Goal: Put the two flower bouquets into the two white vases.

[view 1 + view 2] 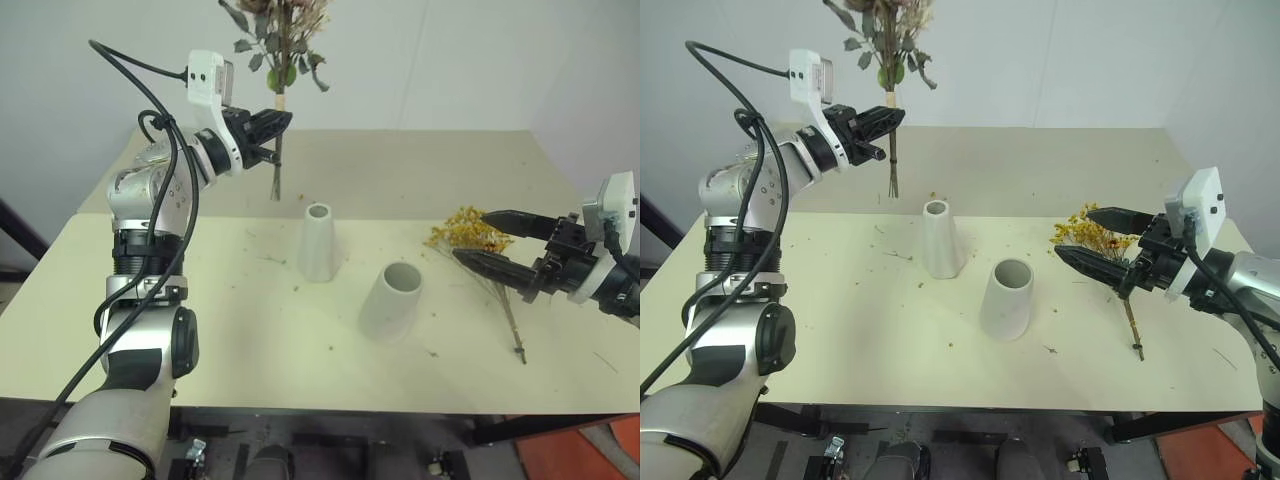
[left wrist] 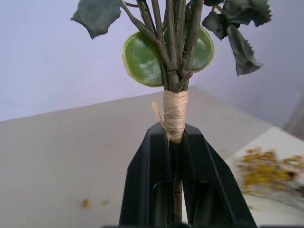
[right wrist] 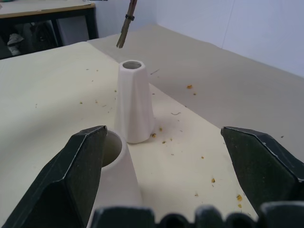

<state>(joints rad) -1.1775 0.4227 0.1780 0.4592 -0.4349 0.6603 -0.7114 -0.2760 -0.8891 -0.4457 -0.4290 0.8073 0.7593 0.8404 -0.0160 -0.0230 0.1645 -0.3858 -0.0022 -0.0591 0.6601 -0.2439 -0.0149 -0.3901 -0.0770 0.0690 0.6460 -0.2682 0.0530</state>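
Cream tabletop (image 1: 200,330) fills the frame; mid-frame stand my wide vase (image 1: 391,301) and slim vase (image 1: 318,242), both empty. Upper left, my left gripper (image 1: 272,127) clamps the rose bouquet (image 1: 283,40). Right, my right gripper (image 1: 492,243) gapes over the yellow spray (image 1: 466,231).

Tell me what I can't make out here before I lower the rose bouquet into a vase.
- Rose bouquet: blooms cut off by the top edge in both eye views.
- Stems inside the left gripper: grip depth hidden by its fingers, left wrist view.
- Wide vase: partly behind a right gripper finger, right wrist view.
- Yellow bouquet: blurred, left wrist view.
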